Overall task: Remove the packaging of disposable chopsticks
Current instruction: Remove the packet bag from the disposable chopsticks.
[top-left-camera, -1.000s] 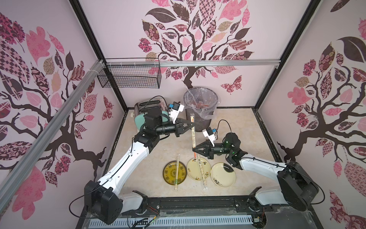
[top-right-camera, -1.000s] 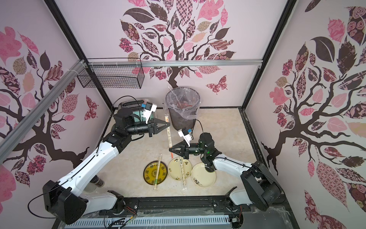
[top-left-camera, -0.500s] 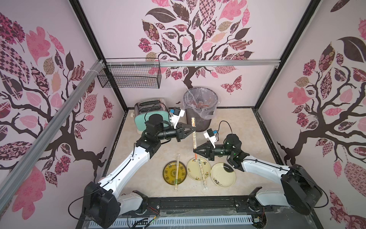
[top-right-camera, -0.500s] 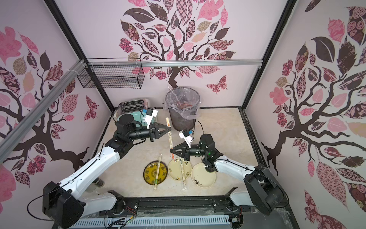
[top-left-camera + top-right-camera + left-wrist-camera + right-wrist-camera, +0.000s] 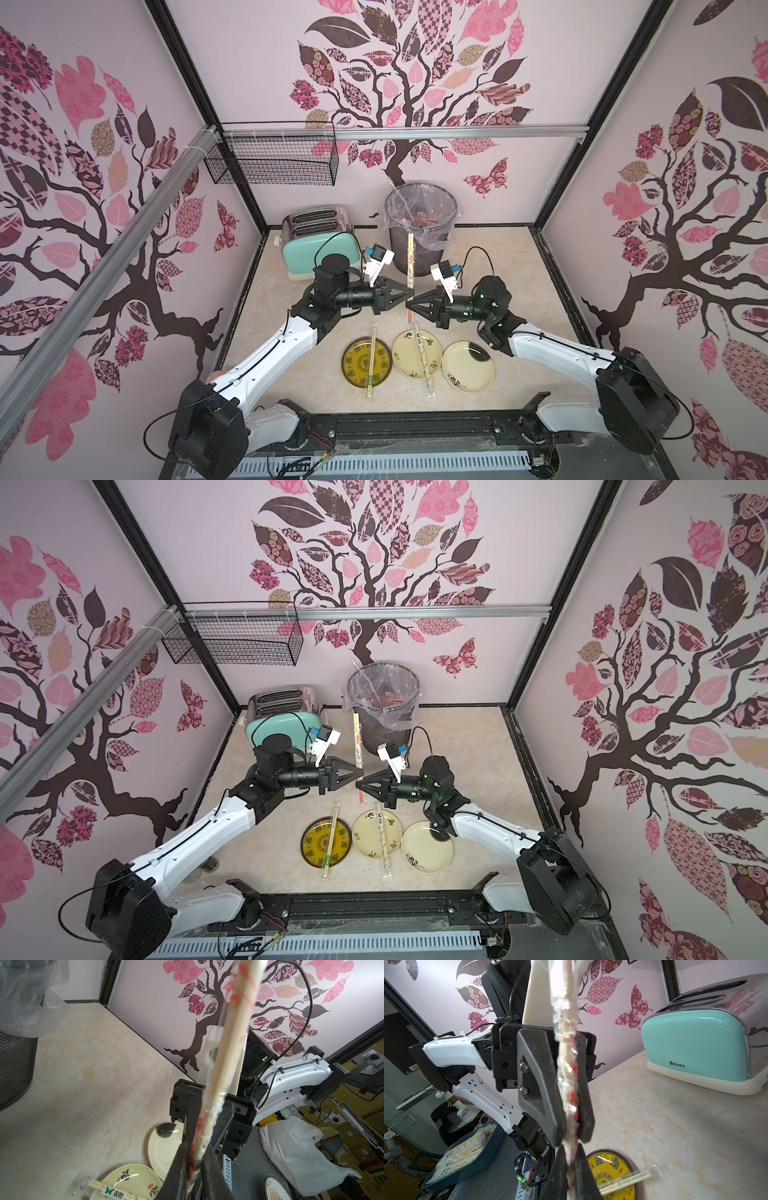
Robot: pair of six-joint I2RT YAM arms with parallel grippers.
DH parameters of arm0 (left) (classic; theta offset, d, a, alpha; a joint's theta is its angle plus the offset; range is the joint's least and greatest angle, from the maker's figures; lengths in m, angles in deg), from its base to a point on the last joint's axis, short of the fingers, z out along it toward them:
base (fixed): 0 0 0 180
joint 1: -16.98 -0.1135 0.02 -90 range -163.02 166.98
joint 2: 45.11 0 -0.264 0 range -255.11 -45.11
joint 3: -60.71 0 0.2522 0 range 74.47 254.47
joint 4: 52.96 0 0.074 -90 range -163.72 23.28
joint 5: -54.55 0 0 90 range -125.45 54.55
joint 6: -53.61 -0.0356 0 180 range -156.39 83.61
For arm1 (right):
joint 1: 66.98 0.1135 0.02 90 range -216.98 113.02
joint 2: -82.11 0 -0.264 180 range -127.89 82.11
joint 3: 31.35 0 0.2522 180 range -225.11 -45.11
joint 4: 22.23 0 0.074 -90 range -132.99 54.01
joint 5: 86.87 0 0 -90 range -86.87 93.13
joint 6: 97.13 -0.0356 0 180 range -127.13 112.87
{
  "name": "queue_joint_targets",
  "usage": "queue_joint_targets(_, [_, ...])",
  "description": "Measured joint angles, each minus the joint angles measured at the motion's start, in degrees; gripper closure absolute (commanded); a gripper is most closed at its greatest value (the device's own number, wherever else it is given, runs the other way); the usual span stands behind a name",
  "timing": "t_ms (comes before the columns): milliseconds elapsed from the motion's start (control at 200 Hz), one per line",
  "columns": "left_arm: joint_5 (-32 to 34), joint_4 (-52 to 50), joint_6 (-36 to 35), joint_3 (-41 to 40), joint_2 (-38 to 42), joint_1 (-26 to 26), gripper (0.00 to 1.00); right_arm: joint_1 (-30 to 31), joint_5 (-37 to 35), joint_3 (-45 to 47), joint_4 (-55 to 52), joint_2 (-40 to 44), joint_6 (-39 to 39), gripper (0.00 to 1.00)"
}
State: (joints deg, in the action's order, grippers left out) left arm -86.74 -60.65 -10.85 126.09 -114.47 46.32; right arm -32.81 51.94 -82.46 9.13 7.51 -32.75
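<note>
One pair of disposable chopsticks (image 5: 410,257) stands upright in mid-air in front of the bin, still in its red-printed packaging (image 5: 568,1076). My left gripper (image 5: 411,296) is slightly open around it low down, the fingers (image 5: 539,1084) flanking the crinkled sleeve. My right gripper (image 5: 407,308) faces it just below and is shut on the sleeve's bottom end (image 5: 194,1159). In both top views the tips nearly touch. Two more wrapped pairs lie on plates: a green-printed one (image 5: 371,361) and a black-printed one (image 5: 423,357).
A yellow plate (image 5: 353,365), a cream plate (image 5: 401,357) and a bare cream plate (image 5: 467,368) line the front. A lined mesh bin (image 5: 420,224) and a mint toaster (image 5: 318,249) stand at the back. A wire basket (image 5: 270,160) hangs on the wall.
My left gripper has slid down along the upright pair, from its upper part to just above the right gripper. The right gripper has stayed in place.
</note>
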Motion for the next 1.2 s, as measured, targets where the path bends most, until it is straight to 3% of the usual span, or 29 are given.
queue_joint_targets(65, [2.0, -0.9, -0.1, 0.1, 1.0, 0.1, 0.78, 0.0, -0.2, 0.0, -0.1, 0.0, 0.3, 1.00])
queue_joint_targets(230, [5.6, -3.3, -0.4, 4.8, 2.5, -0.3, 0.49, -0.2, -0.3, 0.0, -0.8, 0.0, 0.8, 1.00])
queue_joint_targets(505, [7.5, -5.0, -2.0, 17.8, -1.3, -2.7, 0.39, -0.2, -0.1, 0.5, -0.8, 0.0, 0.8, 1.00])
queue_joint_targets(735, [7.4, -5.7, -1.9, 18.8, -4.9, -3.2, 0.41, -0.2, 0.3, 0.5, -0.8, 0.0, 0.8, 1.00])
queue_joint_targets(890, [6.3, -5.7, -1.9, 18.8, -5.7, -3.2, 0.60, -0.2, 0.3, 0.5, -0.8, 0.0, 0.8, 1.00])
queue_joint_targets(1005, [5.6, -5.5, -1.6, 18.8, -5.7, -3.2, 0.61, -0.2, 0.3, 0.5, -0.7, 0.0, 0.8, 1.00])
queue_joint_targets(1201, [3.4, -5.2, -1.8, 18.8, -6.3, -2.9, 0.72, -0.2, 0.3, 0.5, -0.7, 0.0, 0.8, 1.00])
